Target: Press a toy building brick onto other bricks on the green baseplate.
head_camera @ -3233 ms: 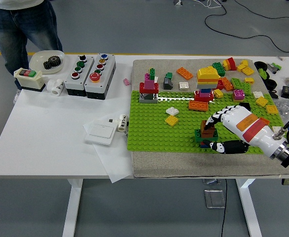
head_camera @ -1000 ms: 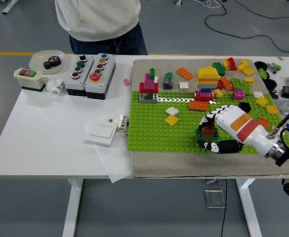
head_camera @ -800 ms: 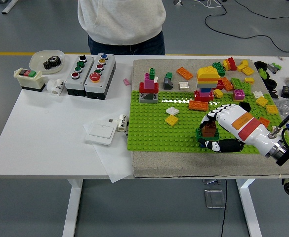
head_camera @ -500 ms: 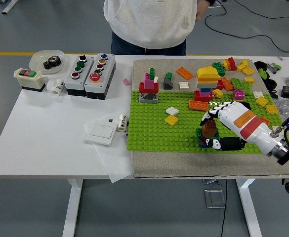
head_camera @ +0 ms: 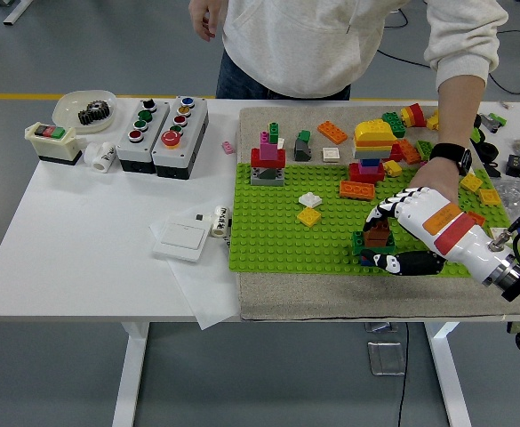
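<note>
One new arrival: person's hand [head_camera: 441,178] now reaching down from top right, behind right hand [head_camera: 387,233]. Right hand still clenched around brown brick [head_camera: 378,234] atop small stack, lower right of green baseplate [head_camera: 268,227]. Pressing apparently unfinished; likely assisted.

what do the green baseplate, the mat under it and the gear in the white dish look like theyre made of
Green baseplate: looks like hard moulded plastic, with an even grid of studs and a slight sheen. Mat under it: seems to be woven fabric or felt, matte grey-beige with a soft, speckled look. Gear in the white dish: dark and toothed, probably metal, but it could be dark plastic; too small to be sure.
</note>
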Available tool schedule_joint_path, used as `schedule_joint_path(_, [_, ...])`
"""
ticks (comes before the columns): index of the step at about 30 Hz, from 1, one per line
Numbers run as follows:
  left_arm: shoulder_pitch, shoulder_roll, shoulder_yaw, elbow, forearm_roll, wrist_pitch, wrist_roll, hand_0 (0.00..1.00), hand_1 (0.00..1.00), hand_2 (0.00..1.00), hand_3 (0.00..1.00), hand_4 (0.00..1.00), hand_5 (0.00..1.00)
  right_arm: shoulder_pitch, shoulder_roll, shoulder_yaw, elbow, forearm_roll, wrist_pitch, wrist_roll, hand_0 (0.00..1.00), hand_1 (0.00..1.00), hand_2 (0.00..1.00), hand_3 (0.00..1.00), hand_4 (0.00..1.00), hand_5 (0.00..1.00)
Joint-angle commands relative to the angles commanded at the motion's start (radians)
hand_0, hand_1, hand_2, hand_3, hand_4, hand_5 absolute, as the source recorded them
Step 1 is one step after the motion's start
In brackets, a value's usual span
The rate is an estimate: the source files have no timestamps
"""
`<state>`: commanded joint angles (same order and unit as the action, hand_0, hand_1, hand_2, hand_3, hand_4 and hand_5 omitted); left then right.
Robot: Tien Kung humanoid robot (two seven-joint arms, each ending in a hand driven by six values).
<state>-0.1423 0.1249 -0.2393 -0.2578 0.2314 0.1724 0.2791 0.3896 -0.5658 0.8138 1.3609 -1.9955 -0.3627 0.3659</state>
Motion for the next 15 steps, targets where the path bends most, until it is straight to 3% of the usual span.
schedule_joint_path(15, [0.003, 0.0, -0.005, -0.001, 0.01, -0.001, 0.003, 0.448, 0.565, 0.716, 0.76, 0.791, 0.811, -0.007, 0.005, -0.002, -0.012, -0.001, 0.001, 0.0, 0.54, 0.494, 0.532, 0.533, 0.754, 0.518])
